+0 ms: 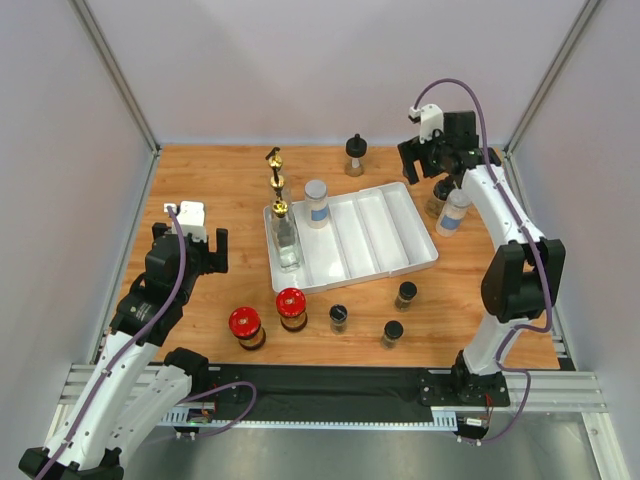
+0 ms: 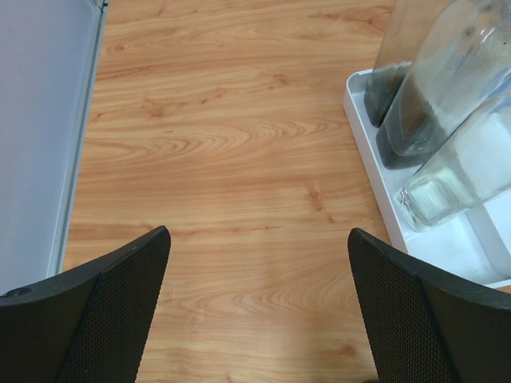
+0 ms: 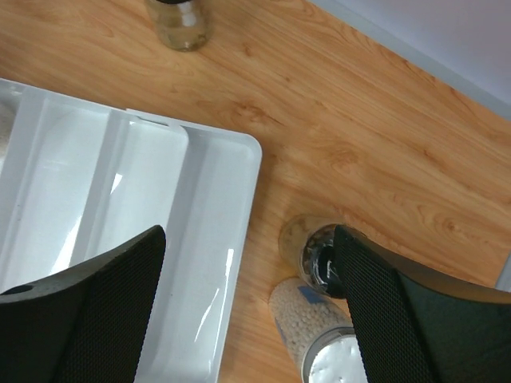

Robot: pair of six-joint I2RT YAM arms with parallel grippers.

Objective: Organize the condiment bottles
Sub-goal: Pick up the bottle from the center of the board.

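Observation:
The condiment bottles are spread round the white tray [image 1: 385,235]. Three tall gold-spouted bottles [image 1: 285,240] and a silver-lidded jar [image 1: 316,203] stand at the tray's left end. Two red-lidded jars [image 1: 245,325] and three small black-capped jars [image 1: 392,333] stand on the table in front of it. My left gripper [image 1: 212,252] [image 2: 257,233] is open over bare wood, left of the tall bottles [image 2: 447,104]. My right gripper [image 1: 428,162] [image 3: 247,235] is open above the tray's right edge; a black-capped jar [image 3: 307,247] and a white-bead jar [image 3: 315,331] stand by its right finger.
A black-capped bottle [image 1: 355,155] [image 3: 180,20] stands on the table behind the tray. The tray [image 3: 200,199] shows bare compartments at its right end. Grey walls close the table at the left, back and right. The tray's rim [image 2: 371,167] lies to the right of my left fingers.

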